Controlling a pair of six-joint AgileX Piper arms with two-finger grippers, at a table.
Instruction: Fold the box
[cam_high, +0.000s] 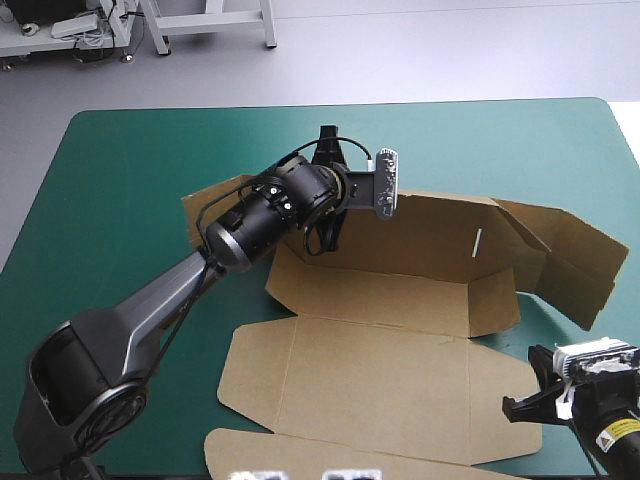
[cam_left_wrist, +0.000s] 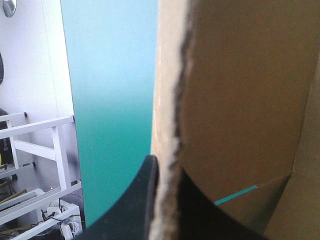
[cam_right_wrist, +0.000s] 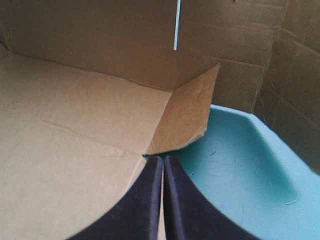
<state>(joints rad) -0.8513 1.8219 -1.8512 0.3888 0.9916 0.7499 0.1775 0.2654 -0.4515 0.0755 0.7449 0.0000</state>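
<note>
The left gripper (cam_left_wrist: 166, 169) is pinching the box (cam_high: 400, 370). One black finger lies on each face of a raw, corrugated board edge that runs straight ahead of it. From the high view, this looks like the top of the box's back wall (cam_high: 430, 235) near its left end, though the arm hides the exact spot. The right gripper (cam_right_wrist: 162, 160) has its fingers pressed together in a point with nothing visibly between them. It sits just off the box's near-right corner, beside the free edge of the flat panel, aimed into the box. Ahead of it a small flap (cam_right_wrist: 187, 115) stands half raised at the box's right end. Beyond that is the back wall with its narrow slot (cam_right_wrist: 176, 25). The box is part formed, with the back wall up, the lid panel lying flat toward the box's near side, and the right-end flaps (cam_high: 570, 260) splayed outward. The teal-green cover (cam_high: 130, 160) shows all round the box, broadest beyond its far and left sides. The board should be light, stiff across each panel and willing to bend only along its scored creases. It will probably slide on the cover if pushed without a second hold. The best grip is likely on a free edge close to a crease, squeezed gently, since the corrugated rim looks easy to crush.
</note>
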